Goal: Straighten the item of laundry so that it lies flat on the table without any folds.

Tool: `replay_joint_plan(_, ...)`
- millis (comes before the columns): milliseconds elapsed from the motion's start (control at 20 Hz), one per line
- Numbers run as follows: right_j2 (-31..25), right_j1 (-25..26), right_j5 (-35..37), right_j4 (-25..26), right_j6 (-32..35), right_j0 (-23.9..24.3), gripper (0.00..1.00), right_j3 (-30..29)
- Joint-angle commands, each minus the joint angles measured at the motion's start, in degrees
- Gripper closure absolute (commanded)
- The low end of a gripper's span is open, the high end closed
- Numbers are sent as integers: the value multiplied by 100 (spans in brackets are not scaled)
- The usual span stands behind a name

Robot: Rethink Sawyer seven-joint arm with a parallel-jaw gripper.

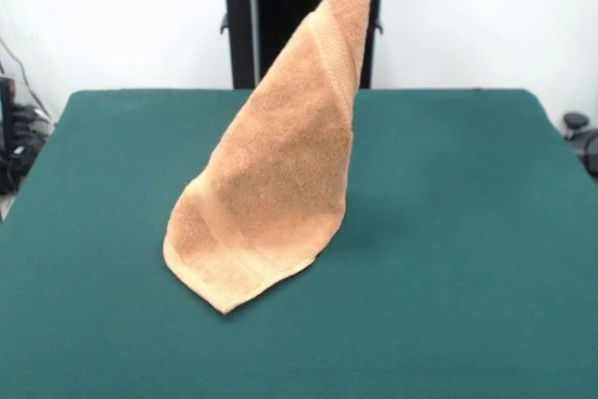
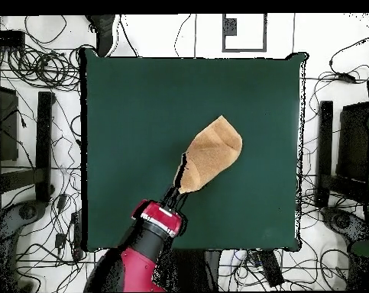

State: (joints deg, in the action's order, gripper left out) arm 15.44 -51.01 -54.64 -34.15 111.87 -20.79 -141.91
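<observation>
Towel [image 1: 280,175] hangs from claw [image 2: 179,195], pinched by one corner, lower end resting mid-tabletop [image 1: 467,231]. If you release here, cloth will likely collapse onto itself and fold again.

Robotics lab, test cell. Evidence: desk [image 2: 248,91] covered in dark green felt, standing alone on a white floor; loose black cables [image 2: 34,65] strewn on the floor all round the desk; black stands and equipment [image 2: 43,145] flanking both sides of the desk; red and black robot arm [image 2: 145,248] on a black pedestal [image 1: 280,35] at one desk edge; bare white wall behind the pedestal
</observation>
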Motion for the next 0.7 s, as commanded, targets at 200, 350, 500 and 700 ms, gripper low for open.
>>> replay_joint_plan(200, 9, 87, 797, -2039, 463, -1261, 100, -272)
replay_joint_plan(350, 50, 137, 880, -1956, 573, -1264, 100, -208)
replay_joint_plan(500, 40, -59, 1225, -2488, 596, -1504, 100, -256)
replay_joint_plan(700, -41, -391, 1864, -3873, 348, -2036, 100, -275)
